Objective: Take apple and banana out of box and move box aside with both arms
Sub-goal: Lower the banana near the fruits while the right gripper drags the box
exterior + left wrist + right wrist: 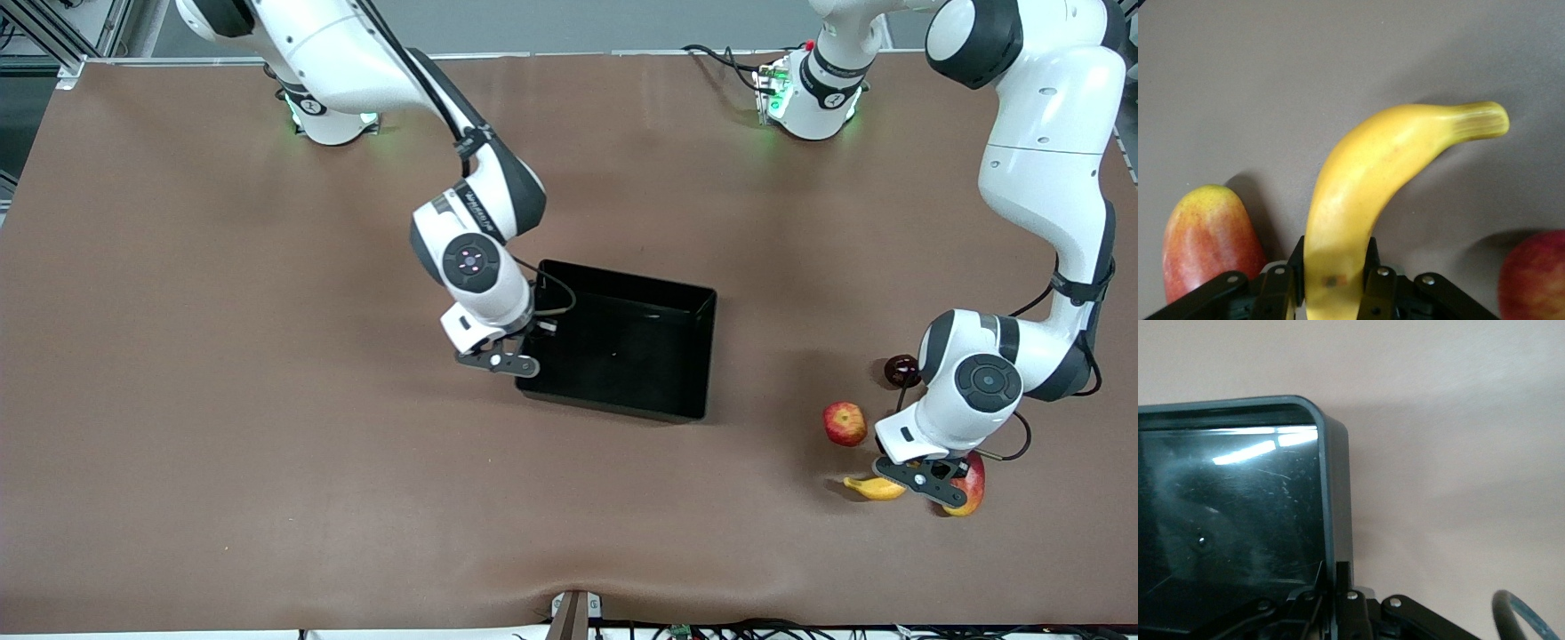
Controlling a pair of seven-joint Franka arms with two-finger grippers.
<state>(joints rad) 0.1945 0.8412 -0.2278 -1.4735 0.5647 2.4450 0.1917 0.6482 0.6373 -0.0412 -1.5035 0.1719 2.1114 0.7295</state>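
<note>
On the brown bench (222, 400), the empty black box (622, 351) sits mid-bench, its wall toward the right arm's end pinched by the right gripper (508, 359). Toward the left arm's end, the mango (971, 487), apple (845, 423) and banana (874, 487) lie out of the box; the left gripper (929, 480) is clamped on the banana's end, low over the bench. The fruit removal looks done. Next, the left gripper must likely release the banana while the right one shifts the box alone.

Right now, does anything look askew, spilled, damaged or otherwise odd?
Nothing stands out. The box is empty and intact, right gripper clamped on its wall. The left gripper holds the banana beside the apple.
</note>
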